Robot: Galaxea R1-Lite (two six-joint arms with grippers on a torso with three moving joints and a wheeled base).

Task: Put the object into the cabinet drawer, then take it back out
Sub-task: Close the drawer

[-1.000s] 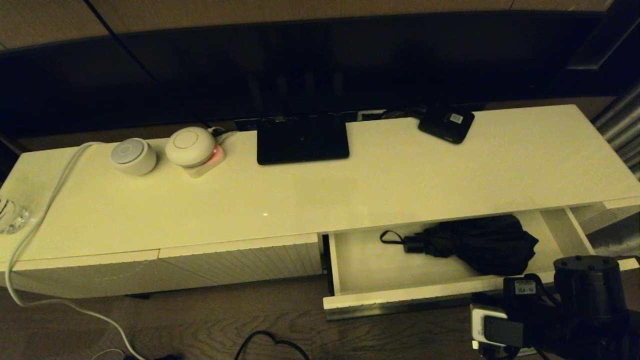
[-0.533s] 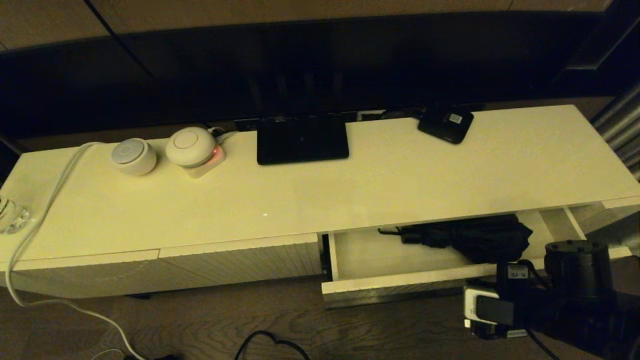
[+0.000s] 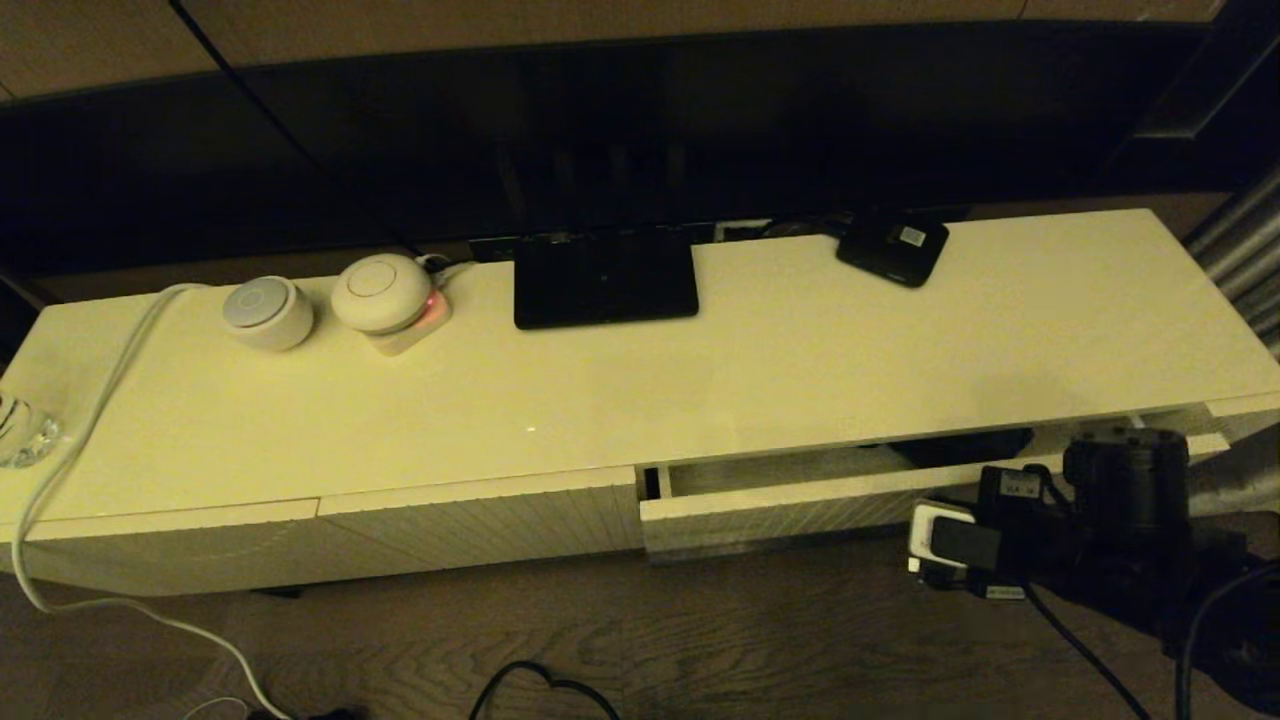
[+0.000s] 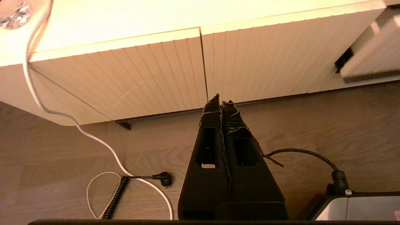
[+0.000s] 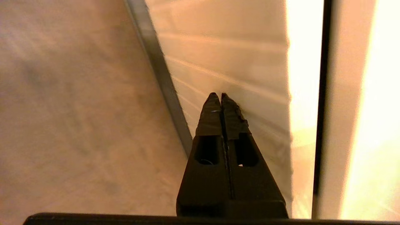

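The cream-white cabinet drawer [image 3: 780, 515] stands only a narrow gap out from the cabinet. Through that gap a thin dark sliver of the black umbrella [image 3: 960, 447] shows; the rest of it is hidden under the cabinet top. My right arm [image 3: 1110, 510] is low in front of the drawer's right part. In the right wrist view the right gripper [image 5: 220, 95] is shut and empty, its tips against the ribbed drawer front [image 5: 237, 62]. My left gripper [image 4: 221, 101] is shut and empty, hanging over the floor before the closed ribbed panels [image 4: 150, 72], out of the head view.
On the cabinet top [image 3: 800, 360] lie a small flat black box with a white label [image 3: 893, 246], a black stand [image 3: 604, 278] and two round white devices [image 3: 266, 312]. A white cable [image 3: 90, 420] runs down the left end to the floor. A dark cable [image 3: 540, 690] loops on the floor.
The drawer has slid inward from wide open to almost shut, and my right arm has followed its front towards the cabinet. The umbrella, plainly seen before, is now nearly hidden.
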